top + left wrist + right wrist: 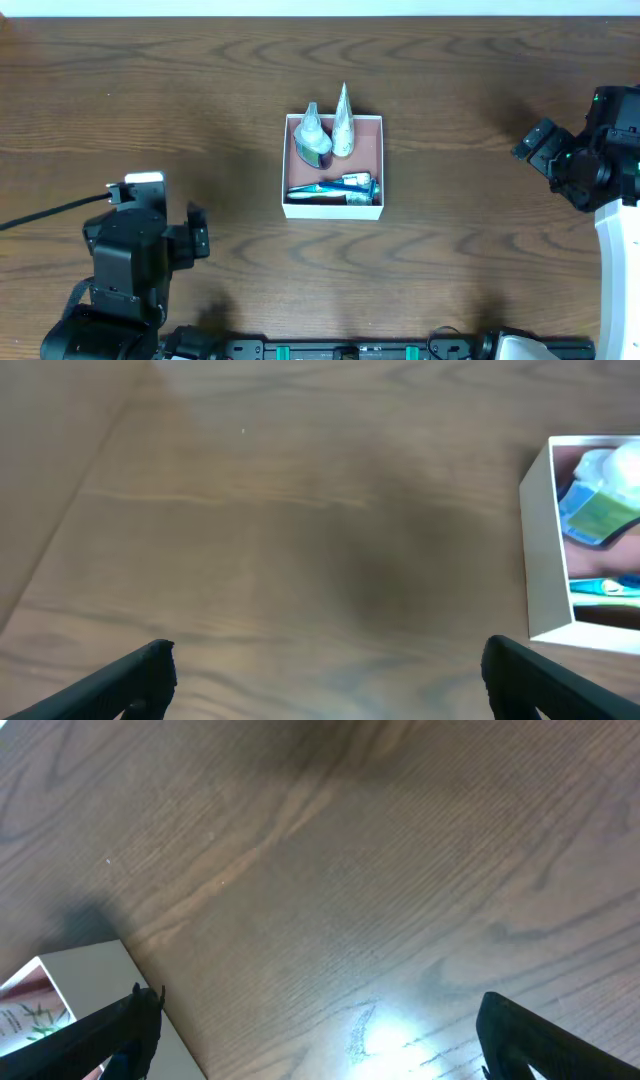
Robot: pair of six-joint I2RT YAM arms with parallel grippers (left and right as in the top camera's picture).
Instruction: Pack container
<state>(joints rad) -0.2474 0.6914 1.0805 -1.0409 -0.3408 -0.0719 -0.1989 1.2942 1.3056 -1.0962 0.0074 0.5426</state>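
Observation:
The container, a square white box with a pink inside, sits at the table's middle. In it lie a clear bottle with a green label, a white tube and a blue toothpaste tube. My left gripper is open and empty at the front left, well apart from the box. Its wrist view shows the box's white wall at the right edge. My right gripper is open and empty at the far right. Its wrist view shows a box corner at the lower left.
The dark wood table stretches on all sides of the box. A black cable runs from the left edge to the left arm. A black rail lies along the front edge.

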